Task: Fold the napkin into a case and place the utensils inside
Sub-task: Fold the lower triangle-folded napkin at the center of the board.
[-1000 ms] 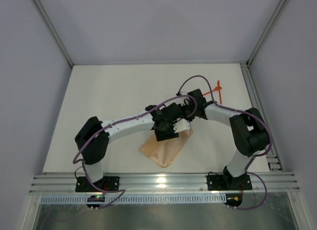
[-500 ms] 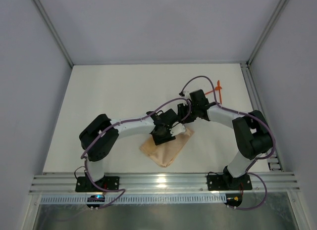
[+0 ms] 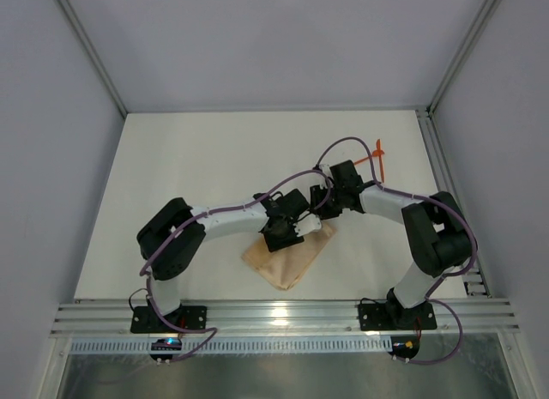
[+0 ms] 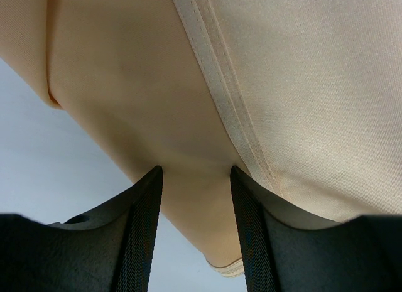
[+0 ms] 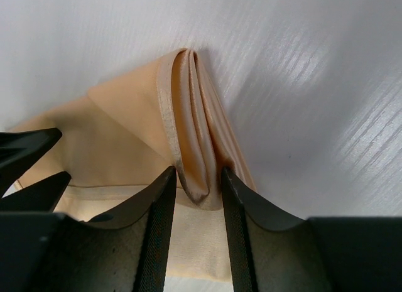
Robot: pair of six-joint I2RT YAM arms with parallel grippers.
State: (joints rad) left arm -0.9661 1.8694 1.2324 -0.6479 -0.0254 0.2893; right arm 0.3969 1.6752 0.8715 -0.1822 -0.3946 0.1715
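The napkin (image 3: 287, 260) lies mid-worktop (image 3: 189, 176), its long axis running 7 to 1 o'clock. The right gripper (image 5: 196, 173), half spread, straddles its 1 o'clock corner fold. The left gripper (image 4: 195, 174), also half spread, sits over its middle. The utensils (image 3: 378, 160) lie at 1 o'clock, nearer the right arm.

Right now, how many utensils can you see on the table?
2. Both lie together at the table's far right, beyond the right arm: one utensil runs front to back, the other utensil slants left toward the cable. None shows inside the napkin.
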